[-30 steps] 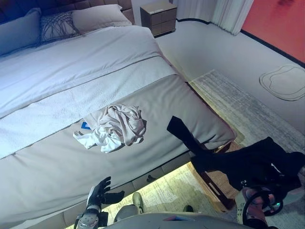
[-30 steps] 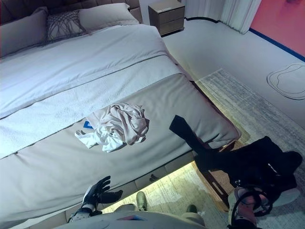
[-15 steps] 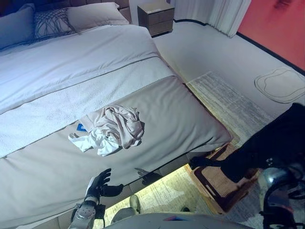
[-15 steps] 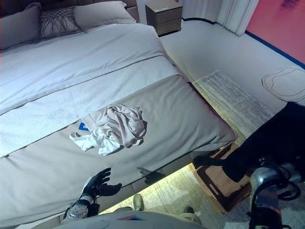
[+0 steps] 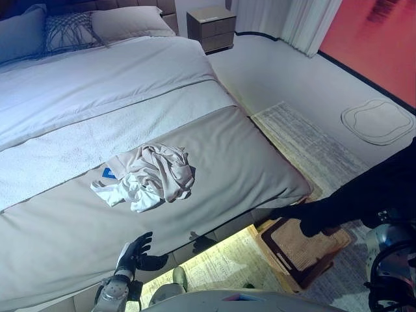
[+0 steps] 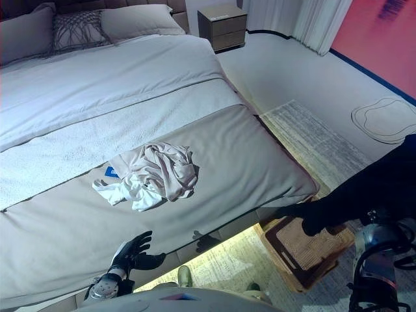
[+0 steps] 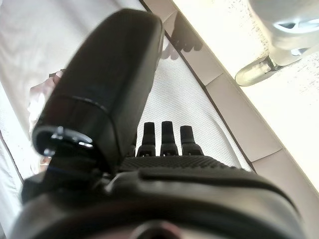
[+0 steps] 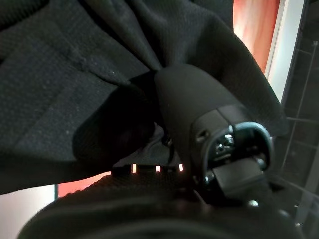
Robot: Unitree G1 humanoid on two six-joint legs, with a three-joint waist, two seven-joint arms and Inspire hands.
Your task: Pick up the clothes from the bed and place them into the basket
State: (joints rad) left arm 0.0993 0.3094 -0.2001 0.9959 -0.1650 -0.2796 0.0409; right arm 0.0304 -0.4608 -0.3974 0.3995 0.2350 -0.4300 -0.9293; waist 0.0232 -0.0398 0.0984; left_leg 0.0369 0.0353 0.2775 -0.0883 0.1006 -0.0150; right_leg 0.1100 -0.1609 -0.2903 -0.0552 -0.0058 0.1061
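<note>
A crumpled beige and white pile of clothes (image 5: pixel 153 175) lies on the grey foot of the bed (image 5: pixel 227 149). A black garment (image 5: pixel 364 198) hangs from my right hand, off the bed and above the brown woven basket (image 5: pixel 276 246) on the floor by the bed's corner. In the right wrist view my right hand (image 8: pixel 199 109) has its thumb pressed into the black cloth (image 8: pixel 75 74), with its fingers buried in it. My left hand (image 5: pixel 133 253) is open and empty, low by the bed's front edge; its straight fingers (image 7: pixel 163 137) show in the left wrist view.
Pillows (image 5: pixel 71 29) lie at the head of the bed and a nightstand (image 5: pixel 211 26) stands beyond it. A pale rug (image 5: pixel 312 136) covers the floor right of the bed, with a loop of thin cable farther right. A small blue item (image 5: pixel 108 173) lies beside the pile.
The black garment has been drawn off the bed to the right; its trailing end has left the bed and now hangs over the basket. The left hand has barely moved.
</note>
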